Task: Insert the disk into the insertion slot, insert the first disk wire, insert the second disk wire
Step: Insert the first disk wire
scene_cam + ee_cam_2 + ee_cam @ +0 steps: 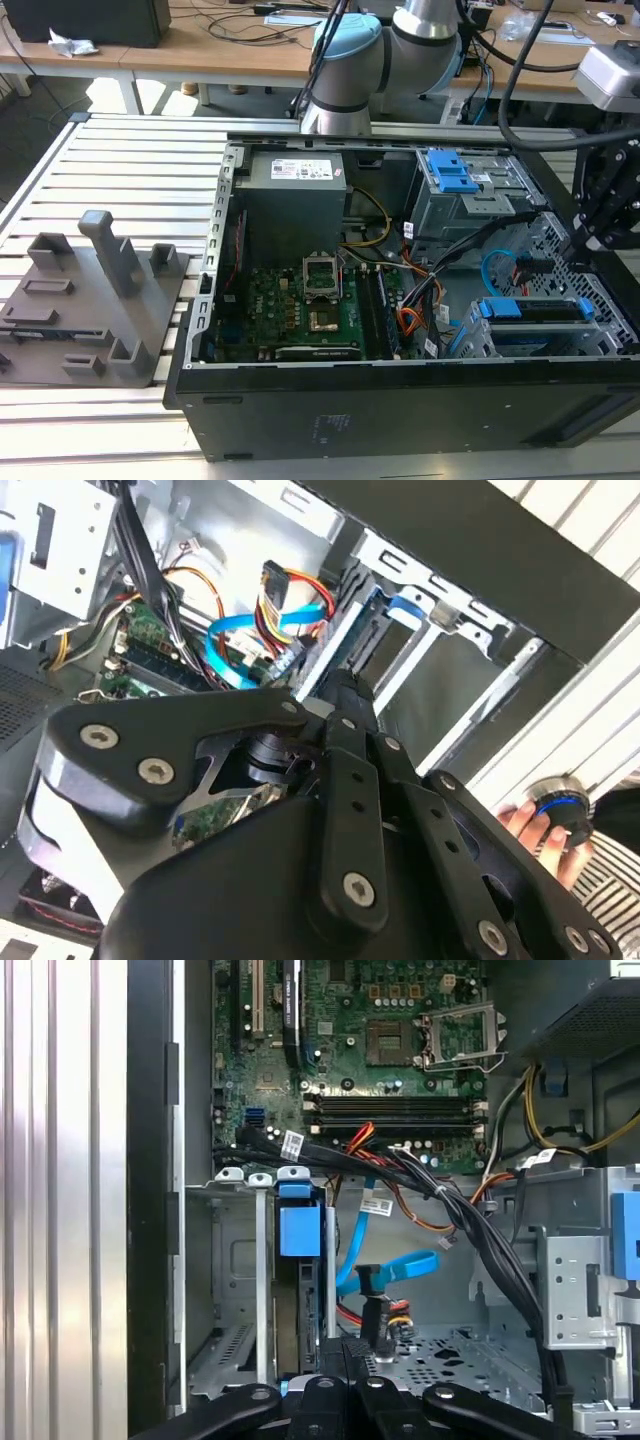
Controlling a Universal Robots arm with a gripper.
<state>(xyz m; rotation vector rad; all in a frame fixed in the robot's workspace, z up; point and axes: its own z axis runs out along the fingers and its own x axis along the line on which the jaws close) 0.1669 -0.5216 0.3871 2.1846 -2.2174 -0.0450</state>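
Observation:
The disk (540, 312), framed by its blue carrier (300, 1228), sits inside the insertion slot (520, 345), the low grey cage at the case's corner on the exterior view's right. My gripper (578, 245) hovers just above that cage with its fingers (350, 1352) pressed together. Just beyond the fingertips is a black connector (372, 1300) on red and yellow wires, with a blue flat cable (400, 1265) looping beside it. I cannot tell whether the fingertips touch the connector. The second wrist view shows the same connector (268, 578) and the shut fingers (340, 690).
A taller grey bay with a blue latch (455, 175) stands behind the cage, with black cable bundles (470, 1230) running between them. The motherboard (300, 310) and power supply (295, 190) fill the case's left part in the exterior view. A grey fixture (90, 300) lies on the slatted table. A person's hand (525, 825) holds a knob outside the case.

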